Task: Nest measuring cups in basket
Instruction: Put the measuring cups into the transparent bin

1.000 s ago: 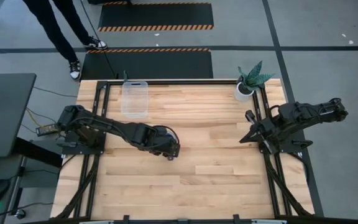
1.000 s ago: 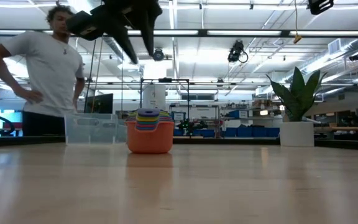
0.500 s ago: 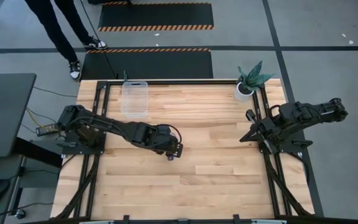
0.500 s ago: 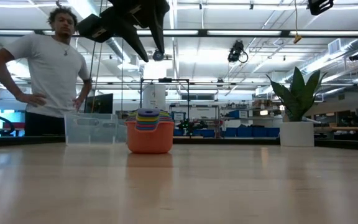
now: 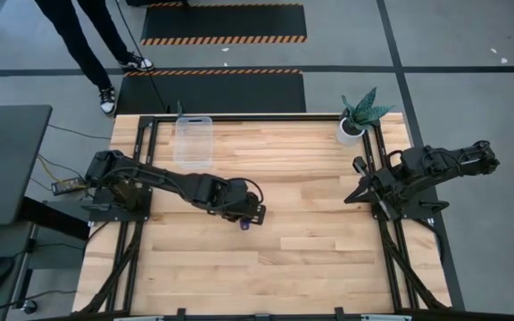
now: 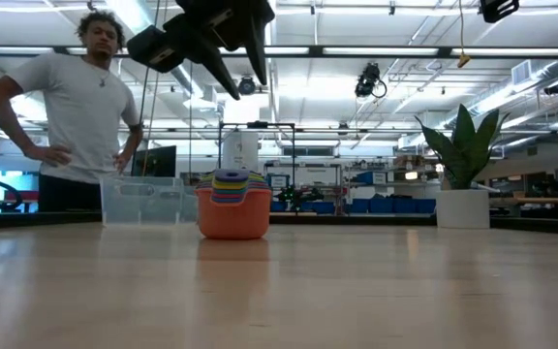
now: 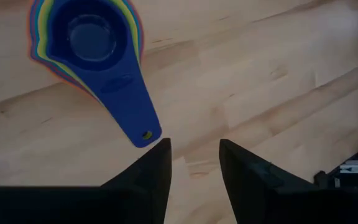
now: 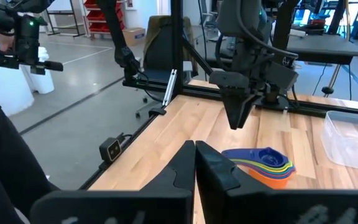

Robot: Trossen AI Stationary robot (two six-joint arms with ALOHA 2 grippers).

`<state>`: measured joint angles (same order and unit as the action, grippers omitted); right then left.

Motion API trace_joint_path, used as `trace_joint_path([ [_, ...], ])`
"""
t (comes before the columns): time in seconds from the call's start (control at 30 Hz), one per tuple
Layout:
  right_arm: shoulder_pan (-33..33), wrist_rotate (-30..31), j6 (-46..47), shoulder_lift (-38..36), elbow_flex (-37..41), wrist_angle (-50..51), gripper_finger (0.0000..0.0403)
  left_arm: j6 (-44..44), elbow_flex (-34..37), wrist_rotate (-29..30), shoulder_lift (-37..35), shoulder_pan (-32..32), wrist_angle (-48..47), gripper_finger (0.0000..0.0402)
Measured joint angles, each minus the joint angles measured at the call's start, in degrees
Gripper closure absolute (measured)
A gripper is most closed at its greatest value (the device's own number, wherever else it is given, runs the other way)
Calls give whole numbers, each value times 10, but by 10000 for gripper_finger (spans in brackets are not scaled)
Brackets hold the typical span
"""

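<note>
Near the middle of the wooden counter (image 5: 310, 223), the left gripper (image 7: 191, 163) is hovering with its fingers spread apart, holding nothing, just above the nested stack of coloured plastic measuring cups (image 6: 232, 206). Compared with a second ago, it has been drifting toward the counter's right side, so the blue top cup's handle (image 7: 129, 112) now lies just ahead of the fingertips. That suggests a grasp of the stack is being lined up. The clear plastic basket (image 5: 193, 140) is sitting empty near the far edge, well apart. At the right edge, the right gripper (image 8: 195, 163) is waiting, fingers pressed together.
</note>
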<state>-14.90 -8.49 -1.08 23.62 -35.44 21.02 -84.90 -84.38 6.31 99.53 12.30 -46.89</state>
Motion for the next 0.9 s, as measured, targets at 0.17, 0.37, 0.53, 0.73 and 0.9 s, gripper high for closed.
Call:
trace_joint_path([
  [0.17, 0, 0, 0, 0, 0, 0, 385, -13, 0, 0, 0, 0, 1, 260],
  [0.37, 0, 0, 0, 0, 0, 0, 385, -29, 0, 0, 0, -2, 0, 260],
  [0.53, 0, 0, 0, 0, 0, 0, 384, -39, 0, 10, 0, -9, -3, 260],
  [0.73, 0, 0, 0, 0, 0, 0, 384, -48, 0, 19, 0, -18, -1, 260],
  [0.9, 0, 0, 0, 0, 0, 0, 384, -46, 0, 41, 0, -19, 10, 260],
])
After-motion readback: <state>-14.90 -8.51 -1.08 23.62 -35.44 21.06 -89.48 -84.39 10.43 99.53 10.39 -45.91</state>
